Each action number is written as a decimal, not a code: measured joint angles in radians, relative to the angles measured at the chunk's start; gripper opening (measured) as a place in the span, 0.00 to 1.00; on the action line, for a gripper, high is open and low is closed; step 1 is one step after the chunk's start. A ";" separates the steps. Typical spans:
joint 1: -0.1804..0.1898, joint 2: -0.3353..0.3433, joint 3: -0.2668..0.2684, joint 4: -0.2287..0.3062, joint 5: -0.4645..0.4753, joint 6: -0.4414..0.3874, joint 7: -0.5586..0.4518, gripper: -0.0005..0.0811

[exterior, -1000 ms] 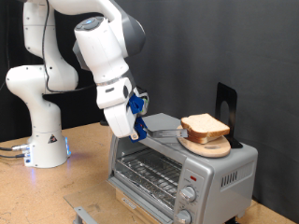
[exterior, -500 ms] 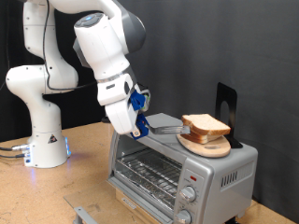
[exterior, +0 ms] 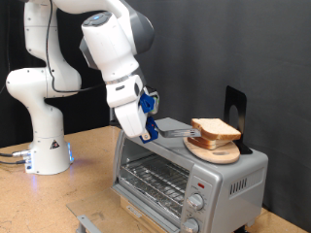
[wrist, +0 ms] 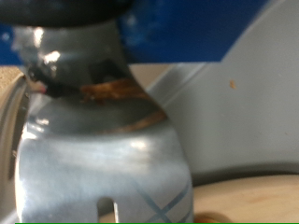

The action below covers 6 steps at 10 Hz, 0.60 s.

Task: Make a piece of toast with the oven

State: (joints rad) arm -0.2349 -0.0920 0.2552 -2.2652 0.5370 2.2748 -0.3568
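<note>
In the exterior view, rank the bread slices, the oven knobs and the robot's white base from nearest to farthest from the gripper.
From the gripper, above the oven:
1. Bread slices, on the wooden plate, right.
2. Oven knobs, lower right.
3. White base, far left.

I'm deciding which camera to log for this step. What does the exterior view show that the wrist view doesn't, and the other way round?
Only the exterior view shows the whole scene: the oven with its glass door and knobs, the bread slices piled on the wooden plate on top of it, and the gripper beside that plate, with a metal tool reaching towards the bread. Only the wrist view gives a close look at the metal tool, slotted at its end and with brown reflections on it. Both show the tool and the wooden plate's edge.
</note>
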 joint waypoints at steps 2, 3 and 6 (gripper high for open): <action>0.002 -0.012 0.019 0.001 -0.023 0.000 0.000 0.33; 0.003 -0.019 0.027 0.002 -0.042 0.000 0.003 0.33; 0.002 -0.031 0.040 0.003 -0.090 -0.027 0.035 0.33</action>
State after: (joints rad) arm -0.2327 -0.1232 0.2948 -2.2624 0.4471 2.2476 -0.3221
